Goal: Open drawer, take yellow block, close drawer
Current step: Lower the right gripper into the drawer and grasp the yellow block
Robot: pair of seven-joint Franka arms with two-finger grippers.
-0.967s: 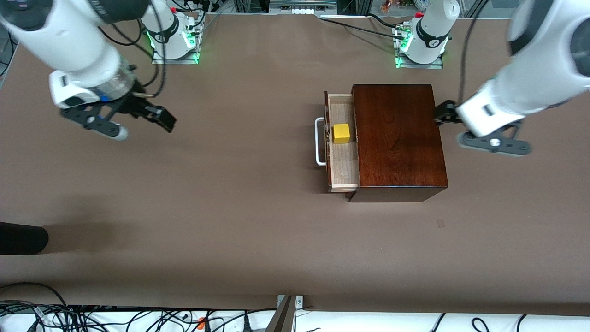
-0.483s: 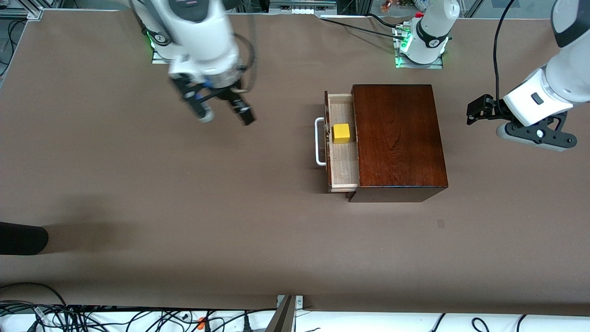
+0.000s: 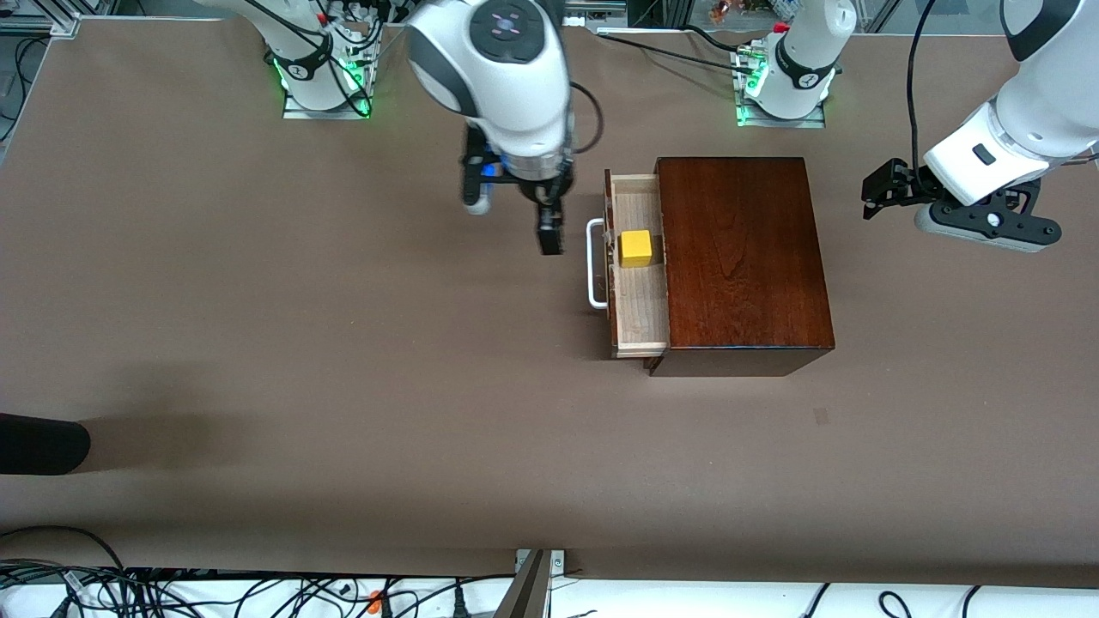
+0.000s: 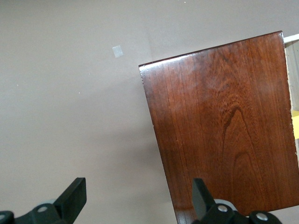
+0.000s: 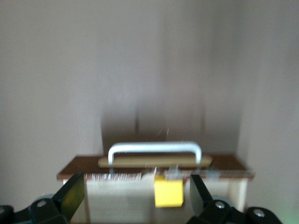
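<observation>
Swung in from the counter's [image 3: 343,343] right-arm end, spread right claw [image 3: 513,219] now beside pulled-out pale-wood drawer [image 3: 637,300], ready for small yellow cube [image 3: 636,247]; spread left claw [image 3: 910,202] withdrawn, waiting.

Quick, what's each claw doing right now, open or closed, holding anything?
Left claw: open, holding nothing, over the table beside the wooden box.
Right claw: open, holding nothing, beside the drawer.

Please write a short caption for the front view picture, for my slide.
Open right gripper over the table beside the open drawer holding the yellow block.
</observation>
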